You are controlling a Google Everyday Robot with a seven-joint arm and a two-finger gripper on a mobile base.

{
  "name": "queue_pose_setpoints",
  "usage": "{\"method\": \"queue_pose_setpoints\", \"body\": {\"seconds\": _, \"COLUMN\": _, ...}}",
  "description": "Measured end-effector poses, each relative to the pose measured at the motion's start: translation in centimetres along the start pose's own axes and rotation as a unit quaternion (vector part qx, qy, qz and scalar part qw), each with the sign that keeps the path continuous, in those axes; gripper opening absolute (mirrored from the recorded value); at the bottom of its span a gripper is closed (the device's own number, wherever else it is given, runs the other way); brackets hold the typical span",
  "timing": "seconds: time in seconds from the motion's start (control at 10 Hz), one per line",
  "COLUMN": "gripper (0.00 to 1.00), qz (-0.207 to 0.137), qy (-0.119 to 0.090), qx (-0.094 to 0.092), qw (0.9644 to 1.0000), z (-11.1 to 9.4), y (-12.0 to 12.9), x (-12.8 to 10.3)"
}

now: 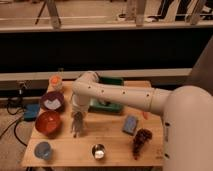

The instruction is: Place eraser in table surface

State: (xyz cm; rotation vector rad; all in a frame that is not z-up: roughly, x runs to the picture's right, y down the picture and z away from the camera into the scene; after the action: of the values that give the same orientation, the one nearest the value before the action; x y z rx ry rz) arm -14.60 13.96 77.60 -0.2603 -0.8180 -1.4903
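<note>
The light wooden table surface (pixel 112 145) lies below the white arm, which reaches in from the right. My gripper (pixel 77 125) points straight down at the left middle of the table, just right of the red bowl (pixel 48 122). A pale beige-grey upright block, the eraser (pixel 81 128), shows at the gripper's tip, over or on the wood. I cannot tell whether it is held or standing free.
A green tray (pixel 111 103) sits behind the gripper. A dark bowl (pixel 52 101) and an orange item (pixel 55 80) are at the back left. A blue cup (pixel 43 150), a metal cup (pixel 98 151), a blue-grey pad (pixel 131 124) and a dark red bunch (pixel 141 140) lie along the front.
</note>
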Motion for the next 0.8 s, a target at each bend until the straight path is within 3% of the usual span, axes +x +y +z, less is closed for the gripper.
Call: {"method": "queue_pose_setpoints", "body": {"seconds": 0.8, "gripper": 0.08, "qz": 0.039, "qy": -0.012, "qx": -0.015, "qw": 0.9991, "z": -1.4, "y": 5.7, "x": -1.2}}
